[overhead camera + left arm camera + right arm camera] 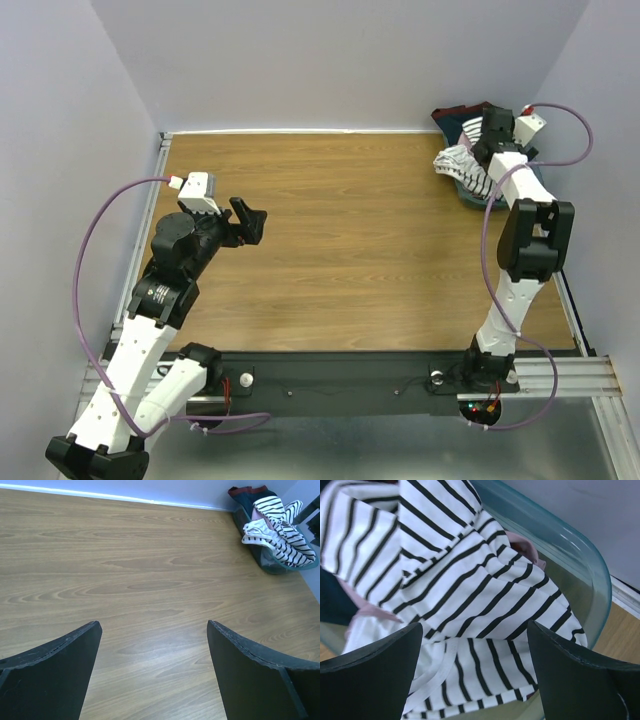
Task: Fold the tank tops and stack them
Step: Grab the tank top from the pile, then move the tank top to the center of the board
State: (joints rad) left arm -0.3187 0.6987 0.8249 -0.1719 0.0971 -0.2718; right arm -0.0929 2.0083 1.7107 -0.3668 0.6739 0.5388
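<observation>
1. Closest to the arm bases, at about 9 o'clock on the wooden surface, the left claw hangs over bare wood. Its jaws are spread wide and there's nothing between them.
2. From that claw, both tank tops are well apart, across the surface toward 2 o'clock in the far right corner.
3. The right arm reaches out to roughly 1 o'clock. The right claw sits over a see-through teal bin parked in that corner.
4. That claw is wide too, with one finger on either side of the striped tank top. Striped cloth fills the gap between and under the fingers. Nothing is pinched, and honestly I can't tell if the fingers even touch the fabric.
5. The striped top is a crumpled heap in the bin. Part of it flops over the rim on the 9 o'clock side, the side facing the left arm.
6. The pink tank top is mostly buried under the striped one. Only small bits peek out in the right wrist view, one at about 8 o'clock of the heap and one near 1 o'clock.
7. Farthest back is the dark navy-and-red clothing, bunched at the 12 o'clock end of the bin, right by the back wall.
</observation>
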